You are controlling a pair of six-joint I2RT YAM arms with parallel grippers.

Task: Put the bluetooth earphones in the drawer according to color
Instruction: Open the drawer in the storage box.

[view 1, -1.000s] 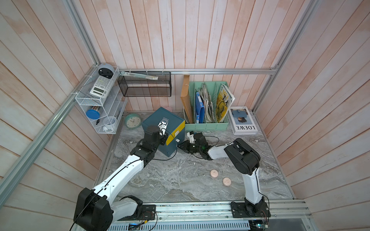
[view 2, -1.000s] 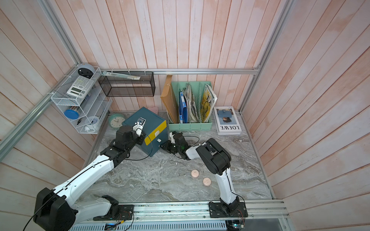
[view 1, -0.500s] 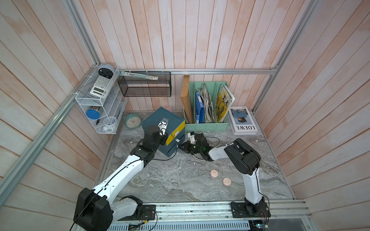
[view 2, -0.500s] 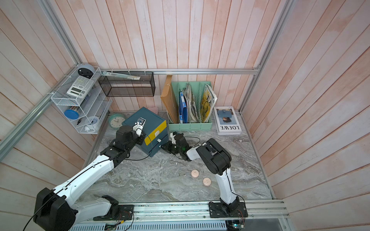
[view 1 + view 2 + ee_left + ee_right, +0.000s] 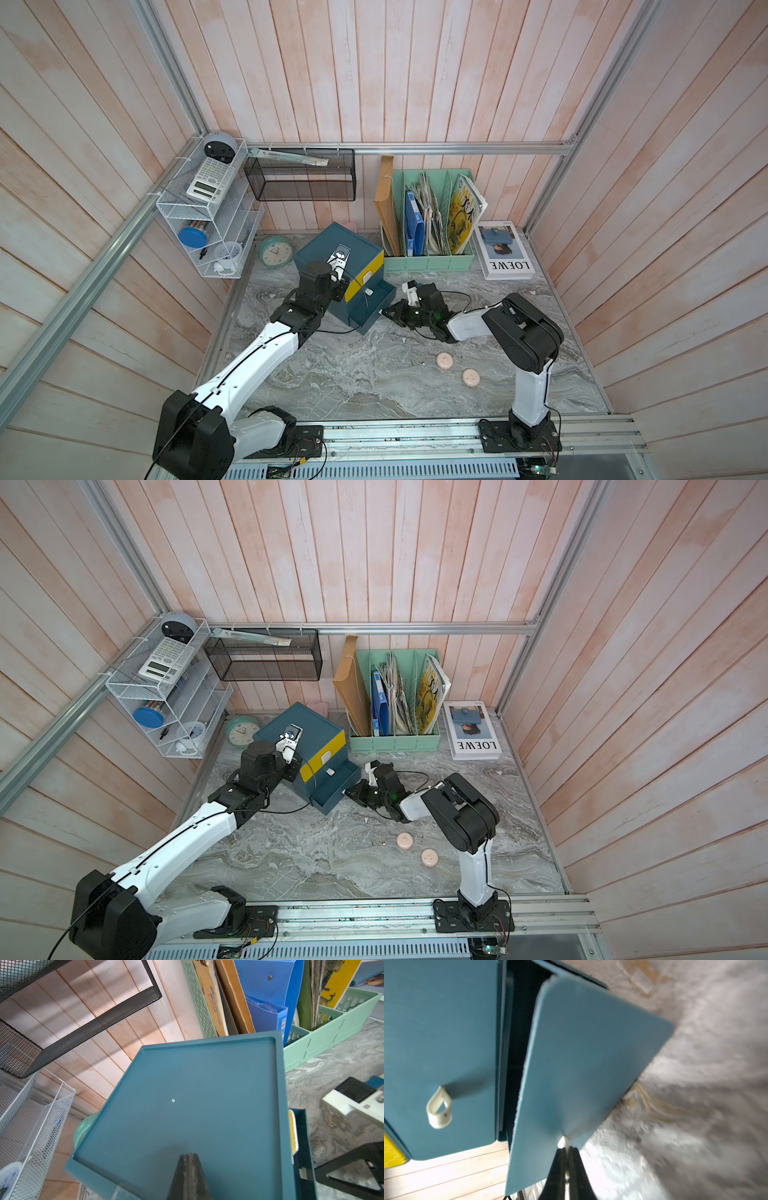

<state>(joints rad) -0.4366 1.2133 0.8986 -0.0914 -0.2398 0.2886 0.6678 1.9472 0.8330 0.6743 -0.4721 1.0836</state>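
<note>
On the left side, left gripper: jaws shut on nothing, tips pressed on top of the chest, bracing it. The chest sits at the back of the table, just beside the mint file rack.

Drawers, 3: yellow front on top, closed; teal middle, closed; teal bottom drawer, part way out. Then right gripper, pinched narrow on that drawer's white tab.

Further right on the table, 2 earphone cases: pale pink case and second pale pink case, near each other, well apart from the chest. Black: 0 seen. Lilac: 0 seen. The closed drawers' insides are hidden.

Risks, my read:
- The tab is small and slick, so the pinch could slip mid-pull.
- An off-axis pull could bind the drawer.
- Too long a pull takes it right out.
- If the left press slides, the whole chest drags.
- The right forearm is near the pink cases and could knock them.
</note>
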